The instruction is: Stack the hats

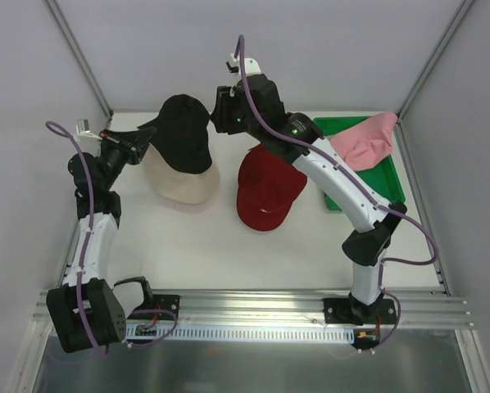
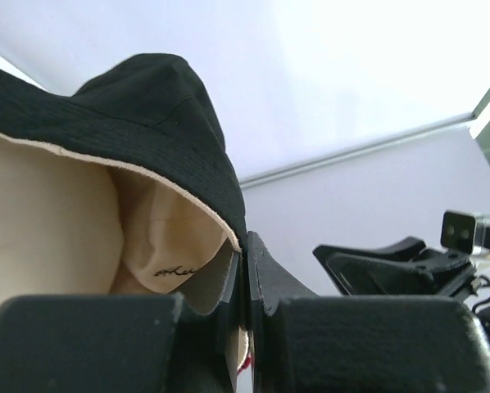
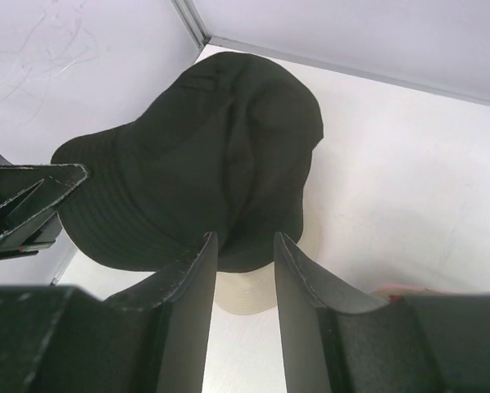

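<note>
Left jaws clamp brim of black hat (image 1: 183,131), holding it up above cream bucket hat (image 1: 179,188); right jaws parted, empty, beside its crown.

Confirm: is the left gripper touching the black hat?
Touching. The left wrist view shows the brim edge of the black hat running down into the left gripper, whose jaws are shut on the fabric.

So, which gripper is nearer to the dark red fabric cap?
Right. The right gripper is behind the dark red fabric cap, beside the black hat; the left gripper is at that hat's far side, further left.
</note>
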`<state>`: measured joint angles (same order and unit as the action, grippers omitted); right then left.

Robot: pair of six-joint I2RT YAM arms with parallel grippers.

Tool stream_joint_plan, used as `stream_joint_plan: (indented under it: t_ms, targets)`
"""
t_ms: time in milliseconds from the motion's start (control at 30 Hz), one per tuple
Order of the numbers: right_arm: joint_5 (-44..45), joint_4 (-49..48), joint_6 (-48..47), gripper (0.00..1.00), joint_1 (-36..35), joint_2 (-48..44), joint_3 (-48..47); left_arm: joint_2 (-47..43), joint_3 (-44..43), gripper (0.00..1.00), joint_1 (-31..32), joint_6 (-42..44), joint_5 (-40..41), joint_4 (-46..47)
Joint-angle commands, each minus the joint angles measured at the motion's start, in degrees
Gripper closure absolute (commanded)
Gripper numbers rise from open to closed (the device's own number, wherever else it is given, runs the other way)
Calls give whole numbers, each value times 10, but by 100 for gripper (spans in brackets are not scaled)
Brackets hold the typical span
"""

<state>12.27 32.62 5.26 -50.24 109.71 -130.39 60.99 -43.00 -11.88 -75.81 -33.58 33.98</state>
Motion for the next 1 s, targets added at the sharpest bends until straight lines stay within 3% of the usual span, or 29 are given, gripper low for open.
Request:
stream_joint_plan:
  t_ms: [0,267,500,967]
  targets:
    - [14,-20,-11,62,-2,-37,15,8,23,100,-25,-36,-25,102]
    - [-6,-20,-10,61,3,-36,50,25,125,100,-69,-55,-58,214]
    - [-66,-18,10,59,18,-17,51,25,208,100,-81,-29,-73,253]
    - [-201,-11,51,51,53,33,29,47,297,100,-97,23,-50,234]
